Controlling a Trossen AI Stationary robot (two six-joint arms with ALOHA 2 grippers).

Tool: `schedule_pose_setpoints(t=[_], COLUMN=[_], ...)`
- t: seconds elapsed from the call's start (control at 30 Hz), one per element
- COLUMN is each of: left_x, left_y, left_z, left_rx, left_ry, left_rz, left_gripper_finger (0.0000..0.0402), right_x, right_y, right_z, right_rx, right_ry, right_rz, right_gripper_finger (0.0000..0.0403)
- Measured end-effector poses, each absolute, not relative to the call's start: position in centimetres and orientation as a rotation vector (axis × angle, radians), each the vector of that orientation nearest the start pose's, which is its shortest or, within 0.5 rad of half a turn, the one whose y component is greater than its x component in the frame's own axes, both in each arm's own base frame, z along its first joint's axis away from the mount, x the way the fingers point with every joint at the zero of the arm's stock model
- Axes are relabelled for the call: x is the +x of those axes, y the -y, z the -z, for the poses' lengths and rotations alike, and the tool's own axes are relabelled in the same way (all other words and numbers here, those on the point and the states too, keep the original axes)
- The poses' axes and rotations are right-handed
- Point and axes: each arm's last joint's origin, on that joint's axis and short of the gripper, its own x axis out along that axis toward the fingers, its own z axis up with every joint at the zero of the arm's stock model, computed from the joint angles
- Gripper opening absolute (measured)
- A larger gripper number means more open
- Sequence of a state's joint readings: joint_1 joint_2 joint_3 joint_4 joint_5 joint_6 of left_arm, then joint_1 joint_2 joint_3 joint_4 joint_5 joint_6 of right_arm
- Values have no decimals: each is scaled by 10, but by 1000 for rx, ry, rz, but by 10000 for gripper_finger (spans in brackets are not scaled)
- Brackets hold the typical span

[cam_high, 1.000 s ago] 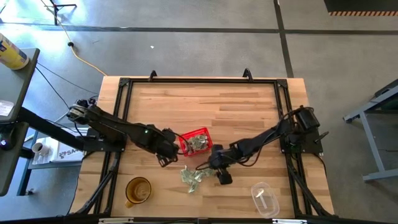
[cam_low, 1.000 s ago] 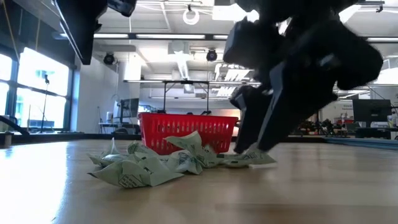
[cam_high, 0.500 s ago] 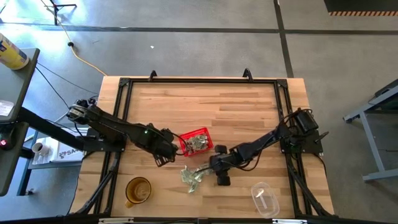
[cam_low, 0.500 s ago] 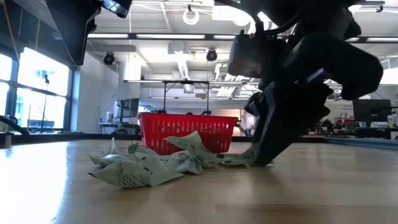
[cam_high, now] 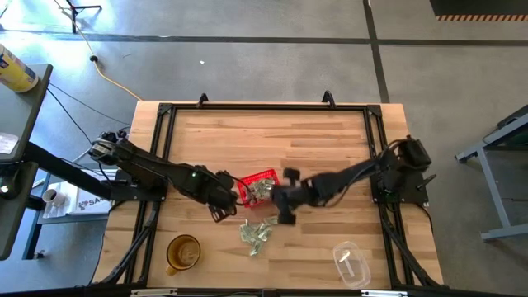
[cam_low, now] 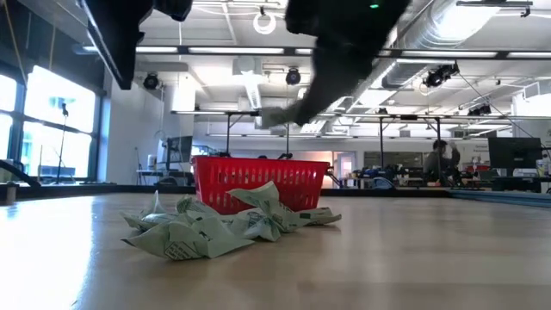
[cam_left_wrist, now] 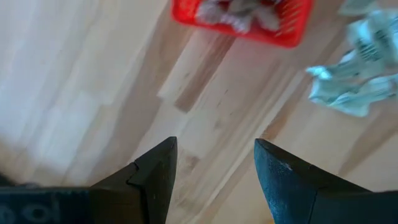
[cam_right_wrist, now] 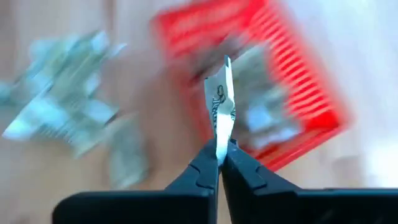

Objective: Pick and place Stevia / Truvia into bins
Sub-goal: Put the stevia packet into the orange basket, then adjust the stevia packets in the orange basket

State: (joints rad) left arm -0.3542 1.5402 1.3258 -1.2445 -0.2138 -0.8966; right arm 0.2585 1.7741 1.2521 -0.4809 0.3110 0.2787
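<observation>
The red basket (cam_high: 258,188) stands mid-table with several Stevia packets in it. A loose pile of pale green packets (cam_high: 257,232) lies on the wood just nearer than the basket. My right gripper (cam_right_wrist: 219,152) is shut on one packet (cam_right_wrist: 220,106) and hangs above the basket's right end (cam_low: 297,176). My left gripper (cam_left_wrist: 214,168) stands part open and high over bare wood to the left of the basket (cam_left_wrist: 242,18), with nothing between its fingers. My right gripper pinches one end of a single packet (cam_right_wrist: 219,138) between its two fingertips. The packet sticks out past the tips, edge-on to the wrist view. The fingers come slanting down from the table's right. The packet (cam_low: 277,114) is lifted clear, above the basket's rim.
An amber cup (cam_high: 183,252) stands near the front left, and a clear cup (cam_high: 351,262) lies near the front right. A black frame (cam_high: 264,106) runs round the table's edge. The far half of the table is bare wood.
My right gripper has shut on a packet at the pile's right edge, risen, and gone toward the table's far side, over the basket. That packet is now lifted clear of the table. The rest of the pile has stayed put.
</observation>
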Motion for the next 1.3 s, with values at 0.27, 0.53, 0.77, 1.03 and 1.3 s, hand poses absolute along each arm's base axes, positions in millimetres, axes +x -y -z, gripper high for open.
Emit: schedule_pose_setpoints(t=[0.27,0.53,0.77,1.03,1.3], left_x=[274,291,299,272,216], left_y=[97,94,77,81,85], left_z=[-267,-234,-234,-274,-297], left_rx=[-466,-698,-797,-794,-839], left_ry=[-1213,-1071,-986,-980,-931], left_rz=[-380,-280,-402,-562,-826], left_gripper_finger=[248,248,248,248,248], right_x=[378,361,346,369,402], right_y=[-21,-20,-39,-7,2], right_z=[-204,-206,-212,-213,-188], right_rx=[175,137,-47,87,116], right_ry=[-936,-1086,-1106,-923,-892], right_rz=[110,40,-46,-129,-197], right_gripper_finger=[70,215,228,18,13])
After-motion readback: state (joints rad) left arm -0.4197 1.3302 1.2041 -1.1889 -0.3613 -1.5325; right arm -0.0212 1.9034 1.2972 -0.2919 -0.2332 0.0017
